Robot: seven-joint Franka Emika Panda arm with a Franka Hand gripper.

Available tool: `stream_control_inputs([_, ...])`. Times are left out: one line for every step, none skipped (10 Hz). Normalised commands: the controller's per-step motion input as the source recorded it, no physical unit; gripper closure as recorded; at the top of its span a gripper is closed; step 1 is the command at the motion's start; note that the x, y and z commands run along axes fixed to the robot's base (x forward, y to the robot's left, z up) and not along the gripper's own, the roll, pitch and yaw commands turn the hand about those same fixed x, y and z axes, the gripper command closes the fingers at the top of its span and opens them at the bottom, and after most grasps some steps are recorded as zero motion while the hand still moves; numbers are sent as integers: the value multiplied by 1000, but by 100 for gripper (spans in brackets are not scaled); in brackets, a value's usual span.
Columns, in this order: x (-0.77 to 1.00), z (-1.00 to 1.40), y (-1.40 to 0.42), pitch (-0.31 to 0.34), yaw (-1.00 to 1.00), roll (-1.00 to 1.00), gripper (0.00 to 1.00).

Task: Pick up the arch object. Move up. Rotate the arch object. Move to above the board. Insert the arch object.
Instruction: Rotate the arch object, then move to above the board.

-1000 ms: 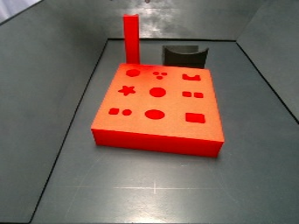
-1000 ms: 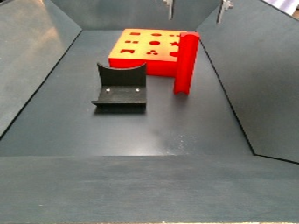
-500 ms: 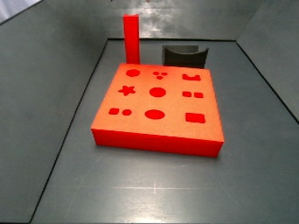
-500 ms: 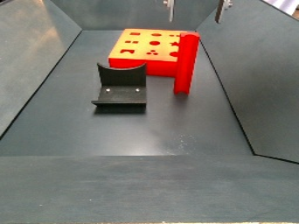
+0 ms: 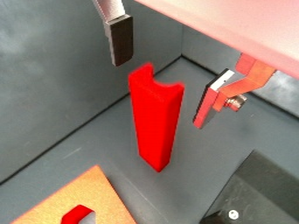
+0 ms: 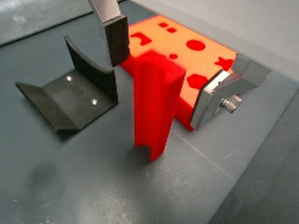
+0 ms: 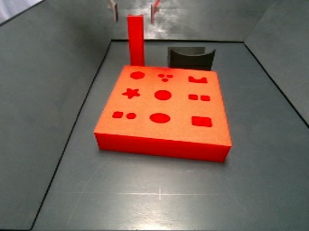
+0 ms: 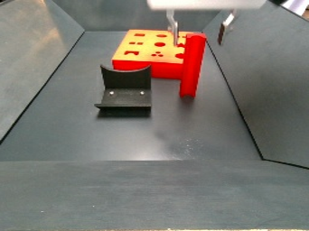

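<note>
So right up close in both wrist views you've got the gripper (image 5: 166, 67) hanging over the arch object (image 5: 156, 118), fingers spread wide, nothing pinched yet. One finger (image 5: 119, 39) sits off one flank of the bar's top and the other silver plate (image 5: 219, 94) sits off the opposite flank, with clear air on both sides, so the bar's top end is basically lined up in the gap between them. That's the bit that matters: the arch object stands straight up on the floor, long axis vertical, directly below the open fingers, so I'd guess the next move is just a straight drop and a squeeze across its narrow faces. A bit further out in a wrist view the fixture (image 6: 70, 91) stands just beside the bar, close enough that I'd watch the near finger on the way down. Behind the bar is the board (image 6: 187, 44), lying flat with its shaped holes up. In a side view the gripper (image 8: 200, 32) hovers at the top of the bar (image 8: 192, 64), which stands a little off the board's (image 8: 139, 50) edge, with clear floor between them. Pick-up step not done yet.
</note>
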Motion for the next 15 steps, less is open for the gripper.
stream_control_inputs([18,-539,8,-45,34,65,0])
stream_control_inputs([13,-345,7,-47,28,84,0])
stream_control_inputs([16,-206,8,-43,23,98,0])
stream_control_inputs([0,0,0,-35,17,113,100])
stream_control_inputs([31,1000,175,-301,-235,186,100])
stream_control_inputs([25,1000,174,-284,-225,178,100])
stream_control_inputs([8,1000,161,-216,-171,136,100])
stream_control_inputs([3,1000,149,-113,-102,81,100])
stream_control_inputs([5,1000,147,-62,-79,58,100])
stream_control_inputs([9,1000,139,11,-50,16,100])
stream_control_inputs([11,1000,134,40,-37,-9,100])
stream_control_inputs([15,1000,127,65,-28,-38,100])
stream_control_inputs([17,1000,121,73,-26,-50,100])
stream_control_inputs([17,1000,105,75,-26,-68,100])
stream_control_inputs([11,874,84,72,-27,-83,100])
